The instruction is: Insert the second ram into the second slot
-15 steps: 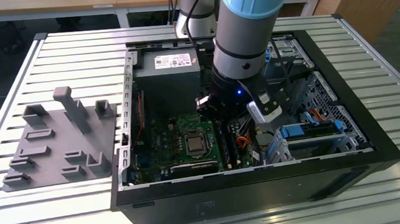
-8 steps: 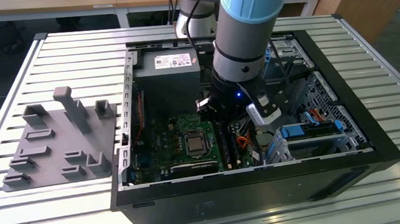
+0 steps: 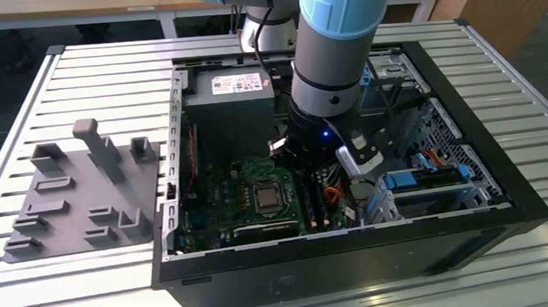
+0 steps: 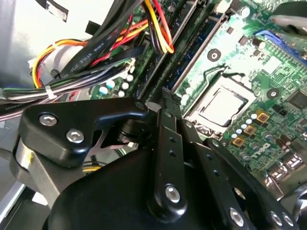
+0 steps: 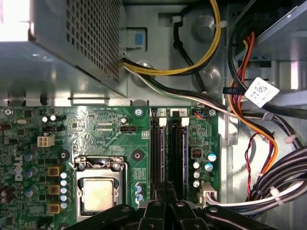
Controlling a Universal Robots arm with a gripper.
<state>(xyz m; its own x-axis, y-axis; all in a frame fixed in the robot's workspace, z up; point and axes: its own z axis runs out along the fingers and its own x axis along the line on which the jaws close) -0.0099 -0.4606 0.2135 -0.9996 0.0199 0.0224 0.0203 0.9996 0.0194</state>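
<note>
Glossy black plastic gripper (image 4: 163,103); matt grey perforated metal power supply (image 5: 72,43)

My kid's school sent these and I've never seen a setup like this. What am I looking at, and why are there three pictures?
A robot arm is working inside an open computer case, which lies on a slatted metal table. The three pictures show one moment from three cameras.

The exterior view is taken from off the arm. On its left, beside the case, sits a grey holder tray with upright pegs.

Both wrist views ride on the arm and look past its black gripper at the green motherboard. The silver square is the processor socket. Next to it run the long, narrow memory slots, where the gripper's tip is. Bundled cables lie beside the board.

No memory stick is in the gripper.
</note>
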